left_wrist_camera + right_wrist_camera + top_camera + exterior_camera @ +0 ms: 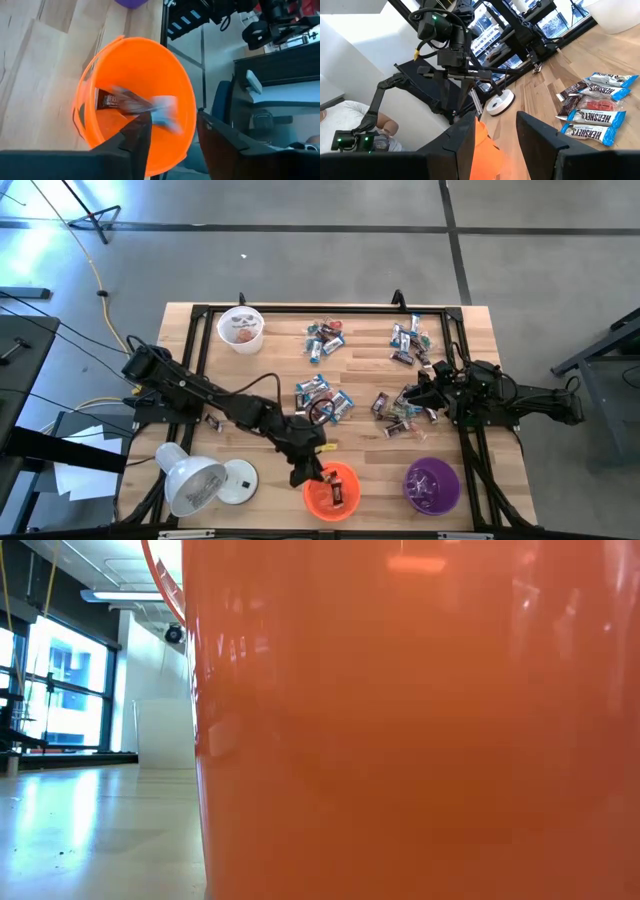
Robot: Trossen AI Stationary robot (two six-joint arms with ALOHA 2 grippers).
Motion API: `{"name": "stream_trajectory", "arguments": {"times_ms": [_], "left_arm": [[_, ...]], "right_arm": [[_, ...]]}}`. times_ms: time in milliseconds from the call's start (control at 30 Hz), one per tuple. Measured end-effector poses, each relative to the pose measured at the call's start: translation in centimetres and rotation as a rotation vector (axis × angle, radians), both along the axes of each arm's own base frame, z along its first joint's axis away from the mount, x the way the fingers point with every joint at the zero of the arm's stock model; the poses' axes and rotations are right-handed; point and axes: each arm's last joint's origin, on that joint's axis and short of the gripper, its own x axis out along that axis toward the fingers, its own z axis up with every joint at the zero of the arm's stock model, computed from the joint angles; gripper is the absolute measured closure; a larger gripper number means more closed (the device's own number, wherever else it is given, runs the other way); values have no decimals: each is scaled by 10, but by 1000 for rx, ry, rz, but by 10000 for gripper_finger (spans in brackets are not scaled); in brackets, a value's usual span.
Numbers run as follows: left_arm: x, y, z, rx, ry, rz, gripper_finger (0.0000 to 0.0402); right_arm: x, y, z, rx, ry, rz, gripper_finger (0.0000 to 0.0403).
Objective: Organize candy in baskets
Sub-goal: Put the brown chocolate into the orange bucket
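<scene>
Hovering over the orange basket [332, 490] at the near edge of the table [480, 330], the left claw [172, 132] has its fingers apart with nothing between them; in the left wrist view a blue-and-white candy bar [162, 111] shows blurred just beyond the fingertips, over a dark brown bar [112, 99] lying on the basket's floor. Whether the blurred bar is dropping or already at rest I cannot tell.

The right claw [495, 135] sits at the right side of the table beside a loose heap of candy [400, 412], its fingers apart and empty in its own wrist view.

More candy lies in clusters: one at the middle of the table [322, 395], one toward the far edge [325, 338] and one at the far right [410, 340]. The white basket [241, 328] stands at the far left, the purple basket [432, 485] near the right front. A white lamp [195, 480] lies left of the orange basket.

These bars look light and fairly stiff inside thin, glossy wrappers, so they are likely to slip or skate on the wood if nudged. Pinching across the short width at mid-length seems safest, avoiding the crimped wrapper ends, and picking a bar at a cluster's rim should keep neighbours from being dragged along.
</scene>
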Motion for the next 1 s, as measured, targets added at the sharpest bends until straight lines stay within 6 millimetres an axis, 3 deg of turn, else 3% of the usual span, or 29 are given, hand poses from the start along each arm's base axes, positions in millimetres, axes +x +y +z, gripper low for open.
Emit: {"name": "stream_trajectory", "arguments": {"times_ms": [267,433,567,767,900,1000], "left_arm": [[1,-4,4,-19,-46,-9,243],[-9,4,-3,61,78,-15,243],[-27,21,-8,187,265,10,243],[-63,44,5,419,436,121,243],[-87,57,13,557,548,244,243],[-103,65,8,636,650,351,243]], "right_arm": [[0,0,0,0,0,0,265],[0,0,0,0,0,0,265],[0,0,0,0,0,0,265],[0,0,0,0,0,0,265],[0,0,0,0,0,0,265],[0,0,0,0,0,0,265]]}}
